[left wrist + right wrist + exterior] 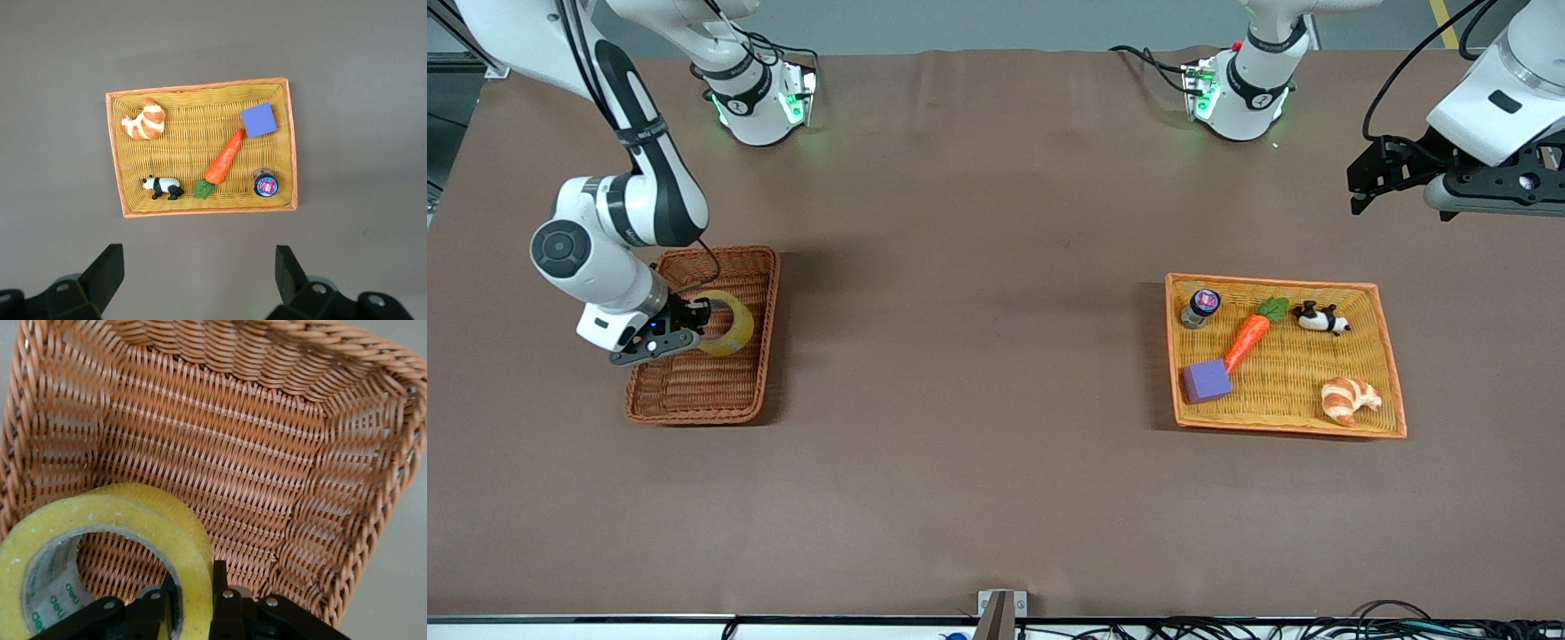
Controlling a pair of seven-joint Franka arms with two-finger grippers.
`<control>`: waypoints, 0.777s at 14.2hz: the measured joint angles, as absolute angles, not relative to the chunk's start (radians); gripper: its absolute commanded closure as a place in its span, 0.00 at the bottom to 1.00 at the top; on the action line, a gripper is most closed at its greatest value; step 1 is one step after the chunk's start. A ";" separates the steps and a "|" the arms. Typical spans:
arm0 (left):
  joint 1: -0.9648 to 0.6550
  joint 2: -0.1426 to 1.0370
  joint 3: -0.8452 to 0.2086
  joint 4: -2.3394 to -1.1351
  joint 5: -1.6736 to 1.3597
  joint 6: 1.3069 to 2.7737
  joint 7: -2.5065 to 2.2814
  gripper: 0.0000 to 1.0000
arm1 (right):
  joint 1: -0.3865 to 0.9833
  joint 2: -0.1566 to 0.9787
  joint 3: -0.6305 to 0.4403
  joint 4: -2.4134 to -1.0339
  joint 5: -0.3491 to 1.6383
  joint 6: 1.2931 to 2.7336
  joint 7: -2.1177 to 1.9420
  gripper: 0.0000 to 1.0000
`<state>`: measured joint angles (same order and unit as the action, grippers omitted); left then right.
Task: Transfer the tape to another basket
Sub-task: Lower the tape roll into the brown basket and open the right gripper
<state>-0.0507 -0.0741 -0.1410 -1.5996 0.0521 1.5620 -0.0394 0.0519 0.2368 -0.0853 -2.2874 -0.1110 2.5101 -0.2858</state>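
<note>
The tape (pixel 732 325), a yellowish roll with a grey core, is in the dark reddish-brown wicker basket (pixel 694 414) at the right arm's end of the table. My right gripper (pixel 696 318) is shut on the tape's wall, one finger inside the ring and one outside. The right wrist view shows the tape (pixel 100 520) standing on edge between the fingers of the right gripper (pixel 195 588), over the basket's woven floor (pixel 233 453). I cannot tell whether the roll touches the floor. My left gripper (pixel 1362 185) is open and empty, waiting in the air toward the left arm's end.
A wide flat orange and yellow tray (pixel 1280 428) lies toward the left arm's end. It holds a carrot (pixel 1248 336), a panda figure (pixel 1319 317), a croissant (pixel 1349 398), a purple block (pixel 1207 381) and a small jar (pixel 1200 307). The left wrist view looks down on this tray (pixel 200 212).
</note>
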 measured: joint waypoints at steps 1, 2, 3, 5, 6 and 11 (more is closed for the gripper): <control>-0.051 -0.074 -0.141 -1.600 0.052 1.562 -0.039 0.00 | 0.052 0.237 -0.091 -2.303 -0.111 2.541 -0.292 0.96; -0.051 -0.073 -0.141 -1.600 0.052 1.562 -0.039 0.00 | 0.052 0.237 -0.095 -2.315 -0.111 2.562 -0.304 0.95; -0.051 -0.073 -0.141 -1.600 0.052 1.562 -0.039 0.00 | 0.052 0.237 -0.100 -2.322 -0.111 2.571 -0.315 0.90; -0.050 -0.073 -0.141 -1.600 0.052 1.562 -0.039 0.00 | 0.052 0.238 -0.109 -2.329 -0.111 2.583 -0.333 0.64; -0.050 -0.073 -0.141 -1.600 0.052 1.562 -0.039 0.00 | 0.052 0.240 -0.110 -2.330 -0.110 2.588 -0.339 0.57; -0.050 -0.071 -0.141 -1.600 0.052 1.562 -0.039 0.00 | 0.052 0.248 -0.111 -2.340 -0.110 2.594 -0.345 0.00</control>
<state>-0.0497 -0.0714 -0.1410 -1.6001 0.0521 1.5620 -0.0394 0.0520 0.2479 -0.1105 -2.3402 -0.1098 2.5936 -0.3447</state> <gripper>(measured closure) 0.000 0.485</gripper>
